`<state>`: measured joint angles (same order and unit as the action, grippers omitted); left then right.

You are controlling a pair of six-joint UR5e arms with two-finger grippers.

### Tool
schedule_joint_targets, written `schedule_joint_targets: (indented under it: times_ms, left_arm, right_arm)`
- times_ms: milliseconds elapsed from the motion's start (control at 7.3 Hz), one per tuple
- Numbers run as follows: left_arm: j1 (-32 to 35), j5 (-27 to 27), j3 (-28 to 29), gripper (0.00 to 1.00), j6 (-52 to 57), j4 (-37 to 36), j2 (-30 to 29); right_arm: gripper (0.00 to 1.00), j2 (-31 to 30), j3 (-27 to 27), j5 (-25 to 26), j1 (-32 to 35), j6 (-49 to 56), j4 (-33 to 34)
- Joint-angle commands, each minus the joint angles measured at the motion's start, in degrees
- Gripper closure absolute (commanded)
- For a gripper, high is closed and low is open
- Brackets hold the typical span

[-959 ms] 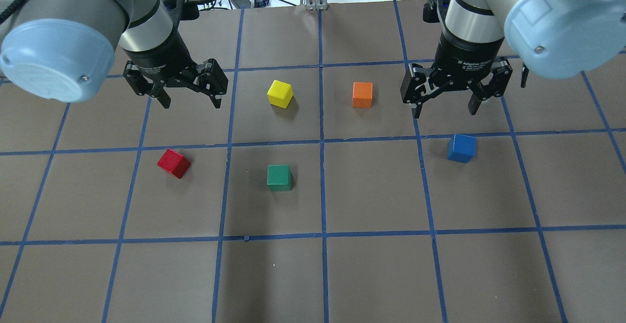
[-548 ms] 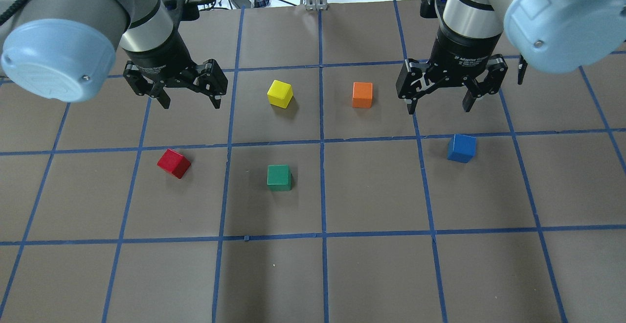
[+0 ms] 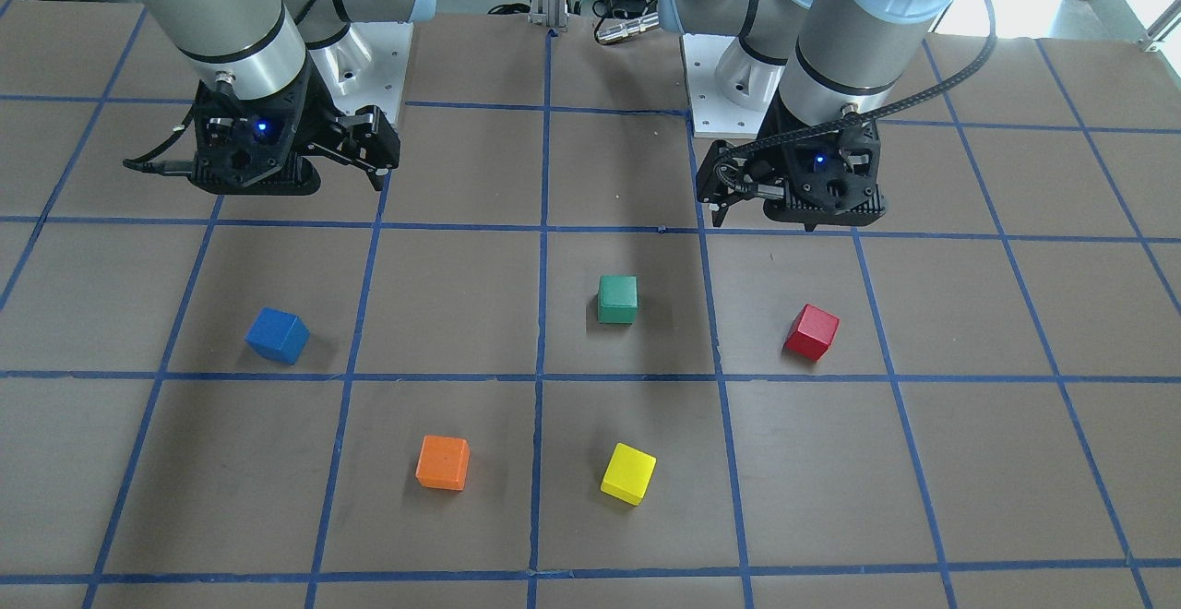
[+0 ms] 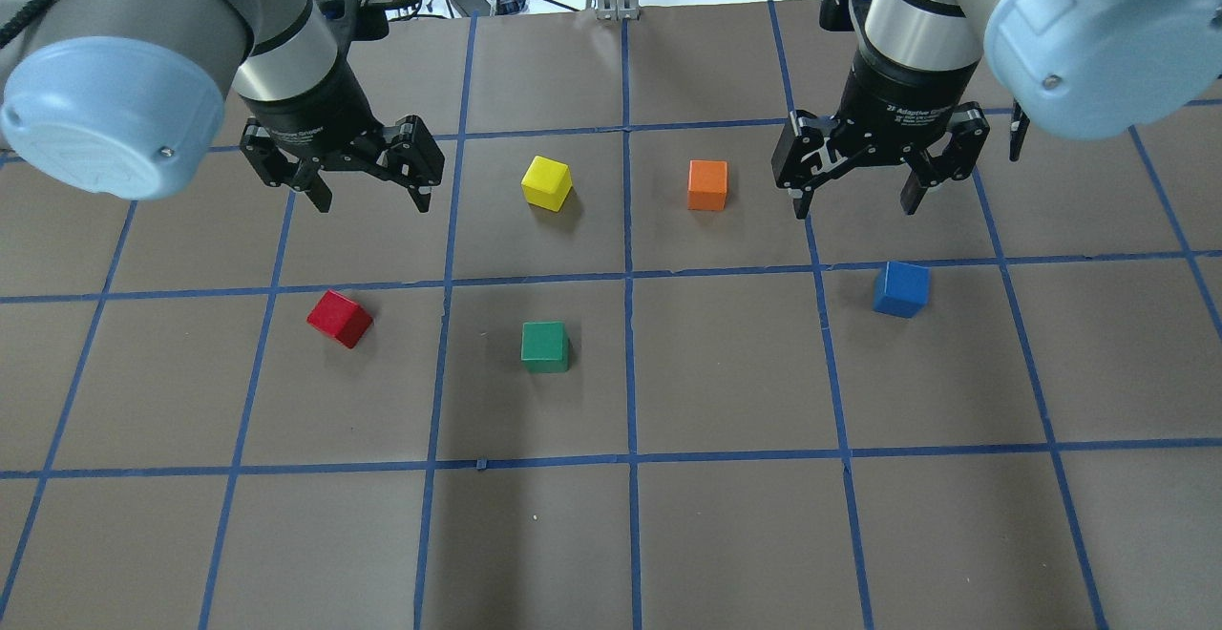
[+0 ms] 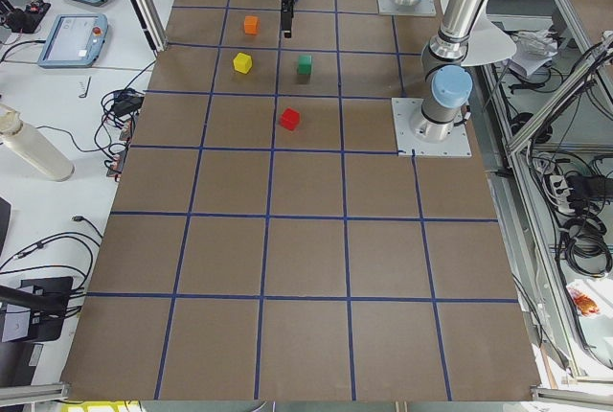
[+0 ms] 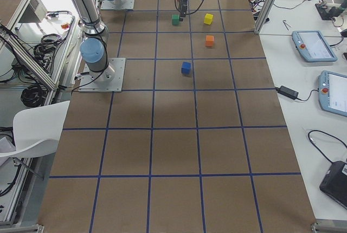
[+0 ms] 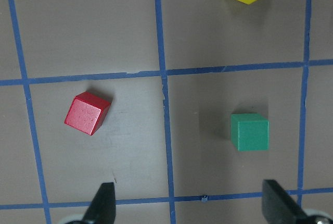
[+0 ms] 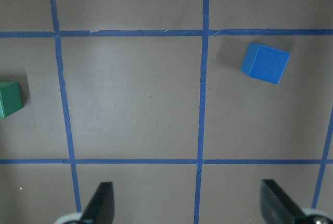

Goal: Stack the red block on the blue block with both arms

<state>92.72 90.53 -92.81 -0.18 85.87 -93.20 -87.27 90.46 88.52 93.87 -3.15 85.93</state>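
Note:
The red block (image 4: 339, 318) lies turned at an angle on the brown table, in front of my left gripper (image 4: 374, 196), which hovers open and empty above the table. In the left wrist view the red block (image 7: 87, 112) sits up and to the left of the spread fingers. The blue block (image 4: 900, 288) rests on the right side, just ahead of my right gripper (image 4: 854, 205), also open and empty. The right wrist view shows the blue block (image 8: 265, 62) at upper right. The two blocks are far apart.
A green block (image 4: 545, 346) sits between the two task blocks, nearer the red one. A yellow block (image 4: 546, 182) and an orange block (image 4: 707, 184) lie between the grippers. Blue tape lines grid the table (image 4: 726, 535); cables lie beyond its far edge.
My right gripper has shifted slightly left and away from the blue block in the overhead view. The left arm and all blocks have stayed put.

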Motion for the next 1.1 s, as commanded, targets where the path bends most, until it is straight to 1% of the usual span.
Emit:
schedule_joint_targets:
  times_ms: [0, 274, 959]
  left_arm:
    - [-0.1, 0.0, 0.0, 0.00, 0.1, 0.0, 0.1]
    - [-0.1, 0.0, 0.0, 0.00, 1.2, 0.0, 0.1]
    - [-0.1, 0.1, -0.2, 0.00, 2.1, 0.0, 0.3]
  right_arm:
    - [0.00, 0.0, 0.1, 0.0, 0.0, 0.4, 0.1]
    - [0.00, 0.1, 0.2, 0.0, 0.0, 0.4, 1.4]
    - [0.00, 0.5, 0.2, 0.1, 0.0, 0.5, 1.5]
